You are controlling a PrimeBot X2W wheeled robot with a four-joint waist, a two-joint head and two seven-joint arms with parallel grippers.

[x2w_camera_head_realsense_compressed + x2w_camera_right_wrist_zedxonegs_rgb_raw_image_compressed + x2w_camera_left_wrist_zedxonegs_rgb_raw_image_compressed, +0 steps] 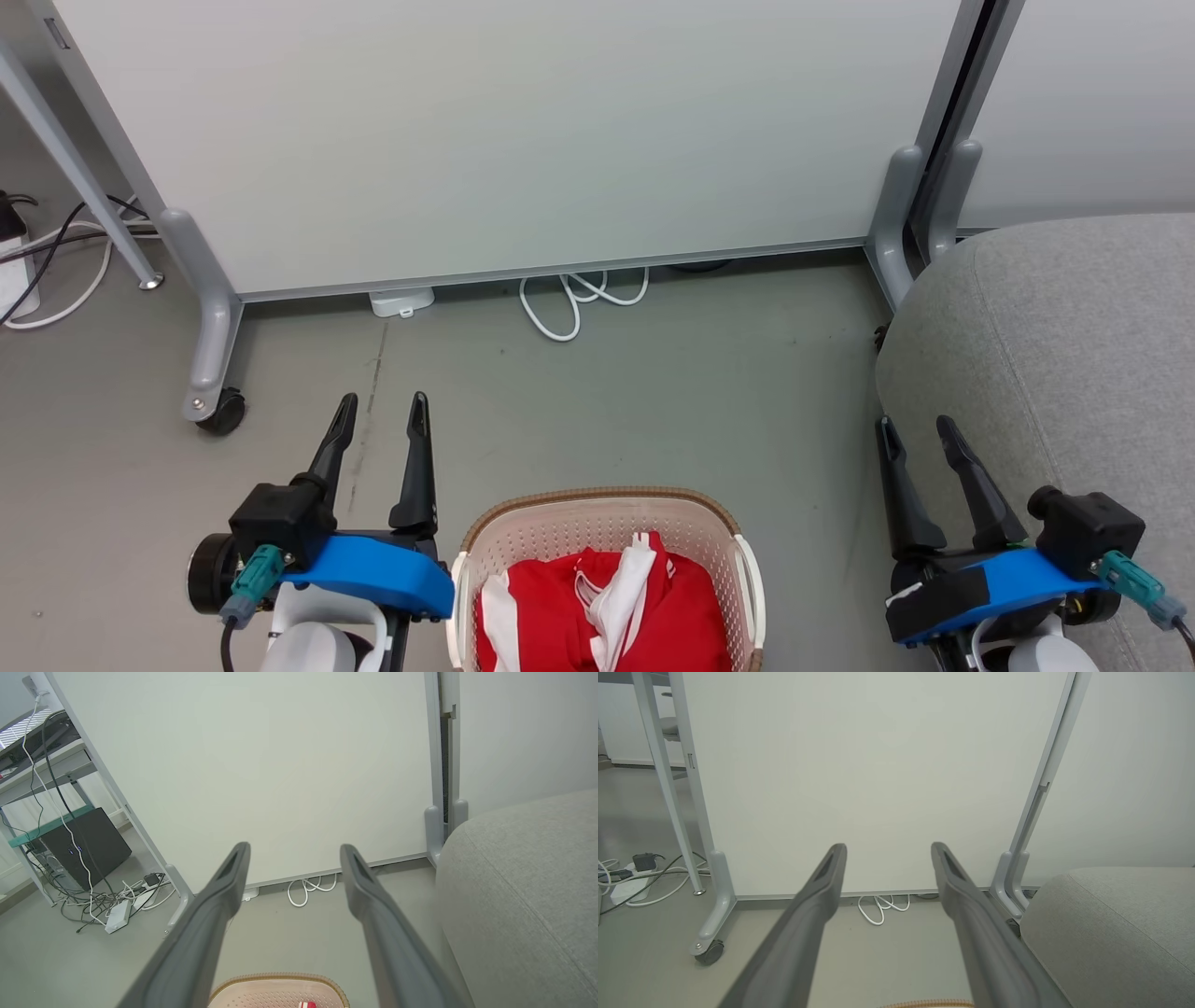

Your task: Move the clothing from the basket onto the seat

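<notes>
Head view: the basket sits on the floor between the two arms, its near part cut off by the bottom edge. The red-and-white clothing is all inside it, bunched low below the rim. The seat is to the robot's right, apart from the basket, with nothing on it.

The left gripper has its fingers spread wide, holds nothing, and is just beside the basket's left handle. The right gripper is also spread wide and empty, at the seat's left edge. Task judged not started.

Risks, as a judgement:
- The pieces look tangled, so one pinch may lift both, or half of one, and the rest could trail and drop on the floor in the gap before the seat.
- The basket looks light, so a snag on its holed wall or rim could drag or tip it.
- The left gripper is close to the handle, so a sideways swing could knock the basket.
- A shallow pinch on loose cloth could slip partway across.

Orientation: the basket opens upward, with its rounded far end toward the panel and a handle on each side. Its long axis cannot be told because of the cut-off. The clothing is a crumpled heap with no clear axis. One white striped fold runs roughly away from the robot, toward the far rim. The seat's rounded corner faces the basket.
</notes>
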